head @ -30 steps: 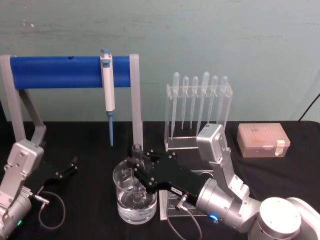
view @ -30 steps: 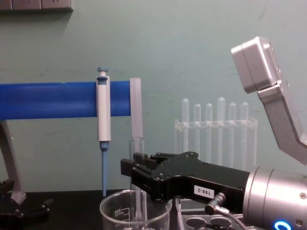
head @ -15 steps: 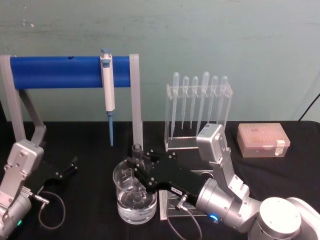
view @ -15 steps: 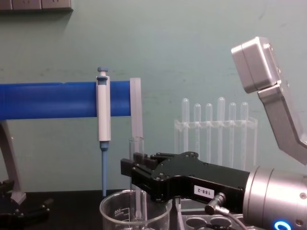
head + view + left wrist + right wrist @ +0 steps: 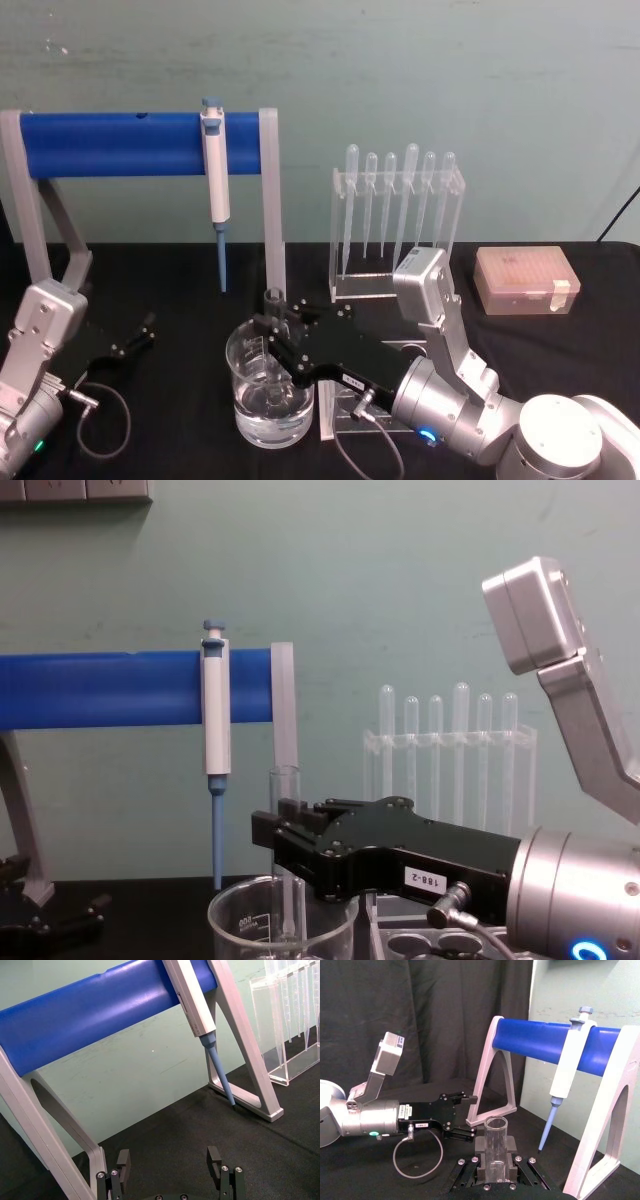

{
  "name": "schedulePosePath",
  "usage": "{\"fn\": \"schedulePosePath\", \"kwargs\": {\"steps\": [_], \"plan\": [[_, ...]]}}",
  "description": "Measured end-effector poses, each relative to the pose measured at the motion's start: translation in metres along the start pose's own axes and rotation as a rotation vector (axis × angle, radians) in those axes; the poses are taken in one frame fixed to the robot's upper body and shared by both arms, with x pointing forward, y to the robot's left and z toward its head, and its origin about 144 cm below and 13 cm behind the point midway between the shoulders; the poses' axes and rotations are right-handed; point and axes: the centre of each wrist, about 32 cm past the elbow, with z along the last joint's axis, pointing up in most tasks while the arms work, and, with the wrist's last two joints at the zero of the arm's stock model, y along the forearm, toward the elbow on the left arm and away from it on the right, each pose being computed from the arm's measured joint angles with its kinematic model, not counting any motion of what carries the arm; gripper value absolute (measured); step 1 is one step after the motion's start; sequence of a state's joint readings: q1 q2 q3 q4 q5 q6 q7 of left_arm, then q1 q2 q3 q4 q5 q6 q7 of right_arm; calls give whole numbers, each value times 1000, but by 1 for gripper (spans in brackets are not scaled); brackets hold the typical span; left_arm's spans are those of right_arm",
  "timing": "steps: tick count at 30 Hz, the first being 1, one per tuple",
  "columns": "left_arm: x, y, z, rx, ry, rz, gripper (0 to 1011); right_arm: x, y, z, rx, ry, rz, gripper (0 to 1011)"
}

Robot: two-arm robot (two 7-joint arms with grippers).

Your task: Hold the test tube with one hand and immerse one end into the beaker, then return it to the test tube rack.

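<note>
Head view: beaker [image 5: 268, 405] at 6 o'clock on the black tabletop [image 5: 180, 295], clear liquid in the bottom. Right gripper [image 5: 272, 328] reaches over it from 3 o'clock, fingers clenched on the test tube [image 5: 272, 299]. Tube upright, rim above the fingers, lower end down inside the beaker; can't tell if it touches the liquid. Test tube rack [image 5: 335, 415] just beside the beaker at 3 o'clock, under the arm. Left gripper [image 5: 133, 338] at 9 o'clock, fingers released, holding nothing. Far back: pipettor [image 5: 214, 180] on the blue stand [image 5: 110, 145] at 11, pipette rack [image 5: 398, 215] at 1.

One test tube [image 5: 285, 784], one beaker [image 5: 256, 414], six pipettes [image 5: 411, 200], one pipettor [image 5: 215, 176], one lidded box [image 5: 527, 281].
</note>
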State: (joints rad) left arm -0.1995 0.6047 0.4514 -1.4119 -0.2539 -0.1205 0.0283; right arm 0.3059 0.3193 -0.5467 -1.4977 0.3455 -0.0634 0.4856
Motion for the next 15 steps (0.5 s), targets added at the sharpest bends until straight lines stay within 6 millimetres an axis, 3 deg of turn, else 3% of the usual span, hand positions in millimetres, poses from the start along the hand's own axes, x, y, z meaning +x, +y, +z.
{"fn": "schedulePosePath", "kwargs": {"steps": [15], "plan": [[0,0,0,0,0,0,1000,0,0,0,0,0,0,224]]}}
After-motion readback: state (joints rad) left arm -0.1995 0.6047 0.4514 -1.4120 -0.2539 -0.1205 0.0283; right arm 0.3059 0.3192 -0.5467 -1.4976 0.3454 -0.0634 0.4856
